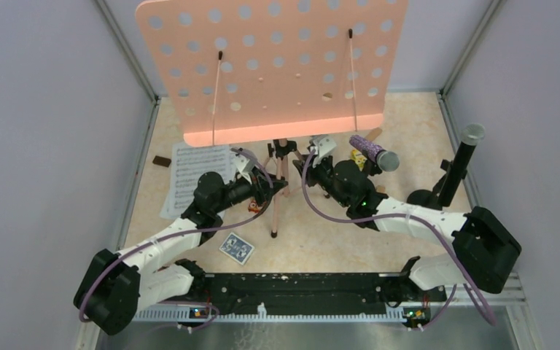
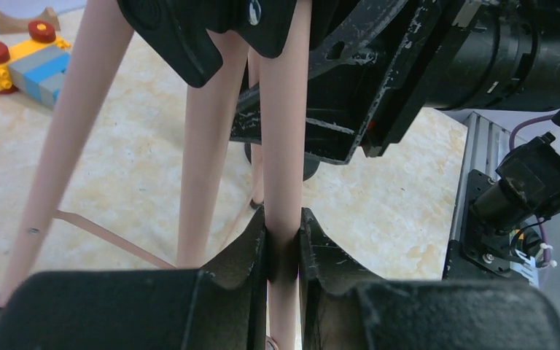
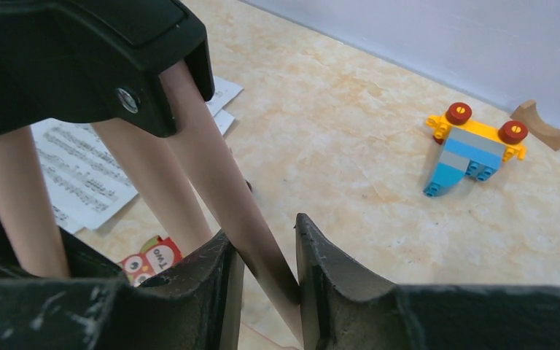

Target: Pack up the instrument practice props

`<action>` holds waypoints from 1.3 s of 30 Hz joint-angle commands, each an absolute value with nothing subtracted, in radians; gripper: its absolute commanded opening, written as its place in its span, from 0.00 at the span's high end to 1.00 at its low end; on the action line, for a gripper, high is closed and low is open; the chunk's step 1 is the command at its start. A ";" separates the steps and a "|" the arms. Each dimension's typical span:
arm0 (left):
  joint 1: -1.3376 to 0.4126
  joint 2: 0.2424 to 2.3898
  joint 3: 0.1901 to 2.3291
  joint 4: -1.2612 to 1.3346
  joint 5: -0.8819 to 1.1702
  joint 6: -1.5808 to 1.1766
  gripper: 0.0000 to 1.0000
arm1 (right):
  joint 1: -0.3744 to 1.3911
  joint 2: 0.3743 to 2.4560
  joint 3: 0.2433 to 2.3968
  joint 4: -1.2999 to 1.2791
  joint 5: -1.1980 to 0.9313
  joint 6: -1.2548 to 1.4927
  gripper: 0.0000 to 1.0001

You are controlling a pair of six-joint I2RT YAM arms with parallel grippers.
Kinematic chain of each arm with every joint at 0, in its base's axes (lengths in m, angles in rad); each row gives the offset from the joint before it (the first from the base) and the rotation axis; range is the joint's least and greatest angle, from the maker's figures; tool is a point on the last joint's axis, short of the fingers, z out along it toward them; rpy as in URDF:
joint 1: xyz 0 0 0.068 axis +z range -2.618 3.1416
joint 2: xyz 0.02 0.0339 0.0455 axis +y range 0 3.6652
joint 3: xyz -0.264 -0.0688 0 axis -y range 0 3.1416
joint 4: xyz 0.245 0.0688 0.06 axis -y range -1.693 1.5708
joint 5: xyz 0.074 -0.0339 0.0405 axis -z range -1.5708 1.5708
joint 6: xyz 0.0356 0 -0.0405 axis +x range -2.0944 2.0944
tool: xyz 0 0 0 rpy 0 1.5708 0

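The salmon-pink perforated music rack (image 1: pixel 277 65) stands at the back on tripod legs (image 1: pixel 275 211). My left gripper (image 1: pixel 265 187) is shut on one upright pink leg (image 2: pixel 284 146), which both pads pinch in the left wrist view. My right gripper (image 1: pixel 312 168) is shut on another leg (image 3: pixel 219 182), which slants across its jaws. White sheet-music pages (image 1: pixel 193 179) lie left of the stand. A purple-glitter microphone (image 1: pixel 370 152) lies to the right. A black grey-headed microphone (image 1: pixel 467 157) stands in a round-based holder (image 1: pixel 424 197).
A blue playing-card pack (image 1: pixel 236 248) lies in front of the stand. A yellow-and-blue toy (image 3: pixel 474 149) and a wooden arch (image 3: pixel 543 124) sit to the right of it. An owl card (image 3: pixel 149 259) lies near the pages (image 3: pixel 80 175). Grey walls enclose the table on three sides.
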State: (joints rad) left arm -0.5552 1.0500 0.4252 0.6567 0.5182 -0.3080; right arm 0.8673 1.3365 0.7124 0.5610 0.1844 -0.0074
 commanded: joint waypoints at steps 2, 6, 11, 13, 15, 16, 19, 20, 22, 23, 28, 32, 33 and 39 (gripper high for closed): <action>-0.561 1.089 0.524 0.771 0.502 -0.267 1.00 | 0.946 1.241 0.734 0.783 0.083 0.181 0.96; -0.560 1.102 0.528 0.778 0.504 -0.283 0.98 | 0.950 1.228 0.727 0.760 0.089 0.172 0.96; -0.562 1.087 0.518 0.706 0.504 -0.269 0.44 | 0.949 1.187 0.664 0.768 0.166 0.155 0.96; -0.566 1.068 0.486 0.709 0.491 -0.262 0.33 | 0.950 1.180 0.652 0.754 0.190 0.155 0.96; -0.574 1.047 0.440 0.737 0.464 -0.263 0.28 | 0.950 1.178 0.654 0.736 0.191 0.154 0.96; -0.579 1.046 0.409 0.757 0.457 -0.265 0.27 | 0.950 1.178 0.659 0.724 0.193 0.152 0.96; -0.595 1.060 0.368 0.773 0.432 -0.282 0.29 | 0.950 1.182 0.676 0.696 0.199 0.159 0.96; -0.601 1.068 0.358 0.775 0.423 -0.288 0.30 | 0.950 1.182 0.681 0.685 0.197 0.162 0.96; -0.613 1.082 0.334 0.792 0.414 -0.296 0.34 | 0.950 1.181 0.687 0.674 0.199 0.172 0.96; -0.622 1.091 0.323 0.804 0.411 -0.300 0.34 | 0.949 1.180 0.688 0.670 0.202 0.180 0.96; -0.671 1.132 0.302 0.830 0.362 -0.296 0.35 | 0.950 1.178 0.700 0.643 0.211 0.253 0.96; -0.685 1.176 0.298 0.854 0.338 -0.294 0.53 | 0.952 1.176 0.726 0.599 0.178 0.287 0.96; -0.685 1.183 0.298 0.858 0.338 -0.296 0.59 | 0.953 1.170 0.726 0.587 0.175 0.280 0.96; -0.687 1.197 0.293 0.848 0.356 -0.281 0.94 | 0.956 1.114 0.684 0.526 0.198 0.179 0.92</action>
State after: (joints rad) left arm -0.6804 1.1782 0.3042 0.8505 0.3325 -0.1509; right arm 0.9375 1.1992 0.6567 0.4969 0.2550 0.1261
